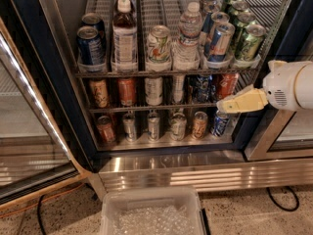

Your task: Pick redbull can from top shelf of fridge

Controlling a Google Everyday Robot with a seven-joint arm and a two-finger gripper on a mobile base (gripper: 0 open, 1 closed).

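Observation:
The redbull can (220, 41), slim, blue and silver with a red mark, stands at the front of a right-hand lane on the top shelf (166, 73) of the fridge (186, 173). More slim cans stand behind it. The fridge door is open. My gripper (231, 104), cream-yellow on a white arm, hangs at the right. It is in front of the fridge's right edge, at the height of the middle rack, below and slightly right of the redbull can. It holds nothing that I can see.
Green cans (250, 40) stand right of the redbull can. A water bottle (187, 38), a pale can (159, 44), a dark juice bottle (125, 37) and wide blue cans (90, 45) stand to its left. Lower racks hold small cans. A clear bin (151, 212) sits on the floor in front.

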